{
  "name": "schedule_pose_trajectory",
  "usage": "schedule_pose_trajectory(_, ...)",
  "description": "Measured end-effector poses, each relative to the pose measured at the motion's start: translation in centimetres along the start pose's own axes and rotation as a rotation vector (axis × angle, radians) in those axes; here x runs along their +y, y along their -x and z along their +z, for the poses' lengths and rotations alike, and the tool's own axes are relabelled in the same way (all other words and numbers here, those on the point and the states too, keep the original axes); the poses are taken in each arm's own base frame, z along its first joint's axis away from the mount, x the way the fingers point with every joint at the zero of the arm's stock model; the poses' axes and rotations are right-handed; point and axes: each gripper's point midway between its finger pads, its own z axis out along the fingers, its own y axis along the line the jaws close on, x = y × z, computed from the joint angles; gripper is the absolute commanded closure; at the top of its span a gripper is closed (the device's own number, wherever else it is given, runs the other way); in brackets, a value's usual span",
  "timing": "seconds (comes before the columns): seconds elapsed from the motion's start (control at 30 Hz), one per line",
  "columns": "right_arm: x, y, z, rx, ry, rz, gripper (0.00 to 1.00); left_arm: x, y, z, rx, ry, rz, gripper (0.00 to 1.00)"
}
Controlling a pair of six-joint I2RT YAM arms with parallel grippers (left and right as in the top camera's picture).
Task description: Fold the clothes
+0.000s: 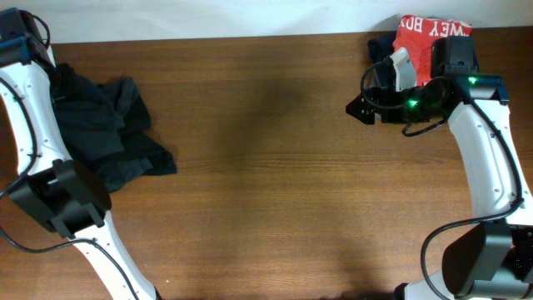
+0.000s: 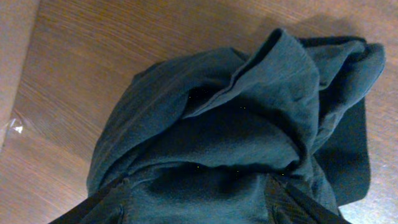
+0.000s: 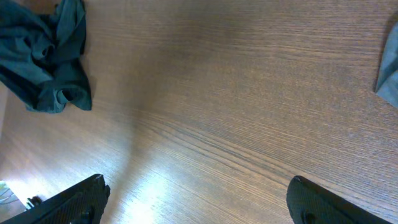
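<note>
A crumpled dark green T-shirt [image 1: 112, 133] lies in a heap at the table's left side. It fills the left wrist view [image 2: 249, 124]. My left gripper [image 1: 32, 48] is at the far left edge, by the heap. Its fingers [image 2: 196, 208] are spread wide with cloth lying between them, not pinched. My right gripper [image 1: 361, 108] is at the far right, high over bare wood, open and empty [image 3: 196, 205]. The same dark shirt shows far off in the right wrist view [image 3: 46, 62]. No lettering shows on it.
A red item with white lettering [image 1: 433, 33] lies at the far right edge, with dark cloth [image 1: 381, 46] beside it. A strip of grey-blue cloth [image 3: 390, 68] shows at the right wrist view's edge. Brown wooden table [image 1: 266, 167] spans between the arms.
</note>
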Motion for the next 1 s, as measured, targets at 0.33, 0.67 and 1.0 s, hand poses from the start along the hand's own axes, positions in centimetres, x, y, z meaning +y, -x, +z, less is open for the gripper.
schedule_pose_trajectory(0.33, 0.0, 0.0, 0.0, 0.0, 0.0, 0.0, 0.04, -0.7, -2.7, 3.8, 0.092, 0.007, 0.058, 0.61)
schedule_pose_trajectory(0.67, 0.0, 0.0, 0.0, 0.0, -0.002, 0.0, 0.04, -0.7, -3.0, 3.8, 0.106, 0.009, 0.049, 0.94)
schedule_pose_trajectory(1.0, -0.1, 0.0, 0.0, 0.0, -0.003, 0.0, 0.04, 1.2, 0.5, -6.7, -0.052, -0.009, -0.051, 0.99)
